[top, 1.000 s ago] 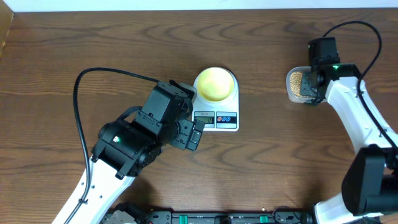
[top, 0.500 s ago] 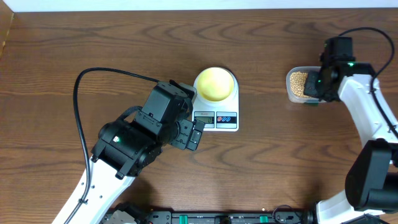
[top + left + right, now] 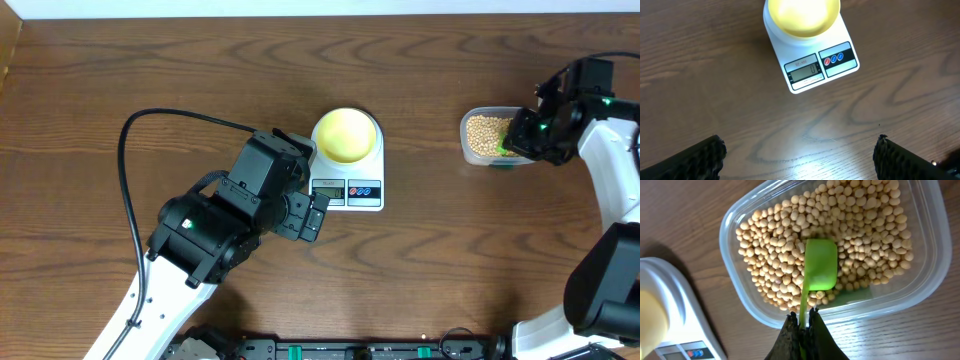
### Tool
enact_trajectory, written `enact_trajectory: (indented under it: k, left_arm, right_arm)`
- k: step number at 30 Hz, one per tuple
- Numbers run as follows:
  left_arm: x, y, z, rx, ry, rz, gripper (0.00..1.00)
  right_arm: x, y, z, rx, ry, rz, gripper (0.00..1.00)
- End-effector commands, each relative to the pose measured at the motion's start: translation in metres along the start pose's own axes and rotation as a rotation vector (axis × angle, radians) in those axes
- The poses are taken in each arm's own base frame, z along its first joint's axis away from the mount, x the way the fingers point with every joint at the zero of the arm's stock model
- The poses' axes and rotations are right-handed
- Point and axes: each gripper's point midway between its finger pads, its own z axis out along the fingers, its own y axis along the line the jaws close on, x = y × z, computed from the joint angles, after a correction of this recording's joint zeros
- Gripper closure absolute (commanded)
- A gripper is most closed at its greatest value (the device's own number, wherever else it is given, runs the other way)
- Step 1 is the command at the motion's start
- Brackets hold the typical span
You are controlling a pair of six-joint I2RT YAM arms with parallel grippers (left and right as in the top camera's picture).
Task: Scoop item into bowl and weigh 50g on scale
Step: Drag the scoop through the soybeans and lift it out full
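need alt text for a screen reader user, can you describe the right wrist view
The right pincer, shut on the handle of a green scoop, holds its cup among tan beans in a clear tub. The white scale with the yellow bowl shows at lower left.

Left arm (image 3: 200, 235) and right arm (image 3: 610, 172) are showing white links, black housings, green lights; left gripper (image 3: 799, 146) is showing knobbly black jaws.

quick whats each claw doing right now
left claw: open, holding nothing
right claw: closed on the scoop handle, its cup down among the beans
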Motion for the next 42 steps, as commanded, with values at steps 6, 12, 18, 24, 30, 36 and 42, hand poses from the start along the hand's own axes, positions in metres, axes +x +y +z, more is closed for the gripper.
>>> enact_trajectory:
  k: [6, 12, 18, 24, 30, 36, 42]
  left_arm:
    - [-0.005, -0.001, -0.004, 0.007, -0.015, 0.010, 0.03]
    - [-0.005, -0.001, -0.004, 0.007, -0.015, 0.010, 0.03]
    - [-0.005, -0.001, -0.004, 0.007, -0.015, 0.010, 0.03]
    - [-0.005, -0.001, -0.004, 0.007, -0.015, 0.010, 0.03]
    - [-0.005, -0.001, -0.004, 0.007, -0.015, 0.010, 0.03]
    - [-0.005, -0.001, -0.004, 0.007, -0.015, 0.010, 0.03]
    - [-0.005, -0.001, -0.004, 0.007, -0.015, 0.010, 0.03]
  right_arm:
    - [-0.006, -0.007, -0.002, -0.150, 0.033, 0.062, 0.99]
    - [-0.011, -0.013, 0.011, -0.289, 0.062, 0.103, 0.99]
    - [-0.019, -0.014, 0.015, -0.413, 0.051, 0.111, 0.99]
    - [-0.026, -0.015, 0.004, -0.506, 0.019, 0.102, 0.99]
    - [-0.029, -0.015, -0.010, -0.611, -0.005, 0.108, 0.99]
    - [-0.030, -0.023, -0.021, -0.661, -0.018, 0.145, 0.99]
    - [-0.029, -0.026, -0.033, -0.730, -0.025, 0.173, 0.99]
